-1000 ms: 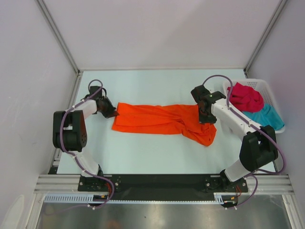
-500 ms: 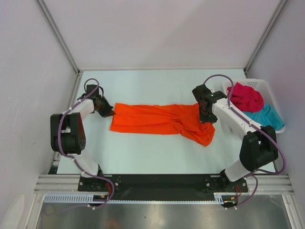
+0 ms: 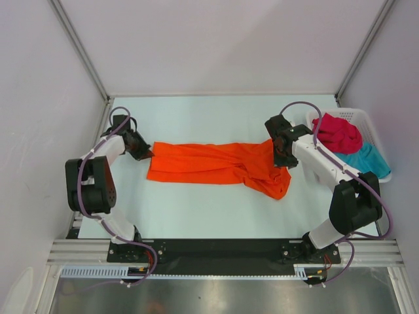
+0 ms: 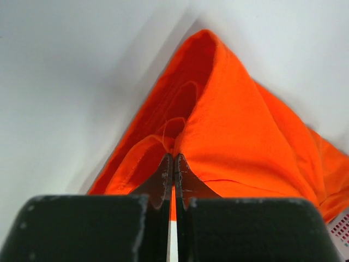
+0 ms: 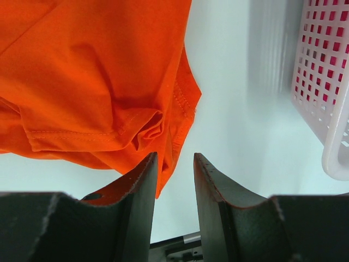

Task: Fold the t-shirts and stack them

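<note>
Pinching orange t-shirt [image 4: 234,136]: left fingers [image 4: 169,176], a grip seemingly hidden overhead

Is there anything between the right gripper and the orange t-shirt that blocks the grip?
Nothing visible. The right gripper hovers part open above the orange t-shirt, with nothing between its jaws. The white basket stands off to the side.

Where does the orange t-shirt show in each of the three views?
Top external: orange t-shirt stretched across the centre.
Left wrist: fills the middle and right.
Right wrist: upper left.
Shared landmark: white lattice basket, lower-right corner in left wrist, right edge in right wrist.
</note>
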`<state>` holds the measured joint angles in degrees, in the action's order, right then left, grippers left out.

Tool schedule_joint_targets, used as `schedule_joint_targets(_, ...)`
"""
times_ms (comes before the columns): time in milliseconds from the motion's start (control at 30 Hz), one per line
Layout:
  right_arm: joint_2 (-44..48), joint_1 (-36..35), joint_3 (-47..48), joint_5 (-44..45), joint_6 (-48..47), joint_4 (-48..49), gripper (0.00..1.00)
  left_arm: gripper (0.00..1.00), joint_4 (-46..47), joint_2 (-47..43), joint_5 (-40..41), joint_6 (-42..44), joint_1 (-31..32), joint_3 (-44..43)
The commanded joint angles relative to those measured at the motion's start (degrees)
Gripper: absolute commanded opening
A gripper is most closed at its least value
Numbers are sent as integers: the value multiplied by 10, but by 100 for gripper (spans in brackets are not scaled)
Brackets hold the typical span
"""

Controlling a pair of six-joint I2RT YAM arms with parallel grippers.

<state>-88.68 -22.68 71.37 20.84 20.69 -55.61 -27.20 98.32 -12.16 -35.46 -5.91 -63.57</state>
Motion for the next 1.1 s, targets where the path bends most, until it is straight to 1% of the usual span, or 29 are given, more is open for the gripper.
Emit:
schedule_joint_targets(0,-3,4,6,-4,-9,13,38,2,-9,-40,7,12,-6,-48)
schedule_joint_targets(133,-3,4,2,-7,-9,16,38,1,-14,-41,6,14,-6,-50)
schedule_joint_targets(233,-1,4,-3,-9,-12,20,38,0,-22,-44,21,19,-8,-47)
schedule_joint_targets(367,-3,5,-3,-14,-14,25,38,1,-28,-55,23,24,-15,-45)
schedule_joint_targets(533,-10,4,2,-22,-15,30,38,11,-35,-53,14,29,-17,-53)
schedule_joint_targets(767,-9,7,-5,-22,-19,34,38,14,-34,-44,11,33,-16,-46)
schedule_joint_targets(867,-8,9,-6,-24,-21,34,38,20,-32,-41,7,34,-16,-46)
schedule_joint_targets(900,-8,8,-6,-24,-21,35,38,25,-32,-40,4,34,-16,-47)
schedule_joint_targets(933,-8,10,-7,-24,-21,36,38,27,-32,-39,3,34,-16,-47)
schedule_joint_targets(967,-8,10,-7,-25,-21,35,38,33,-31,-38,1,36,-17,-47)
schedule_joint_targets(1033,-8,10,-7,-27,-21,35,38,35,-30,-36,-1,36,-16,-46)
schedule_joint_targets(1067,-8,10,-7,-28,-21,36,38,40,-30,-35,0,38,-16,-45)
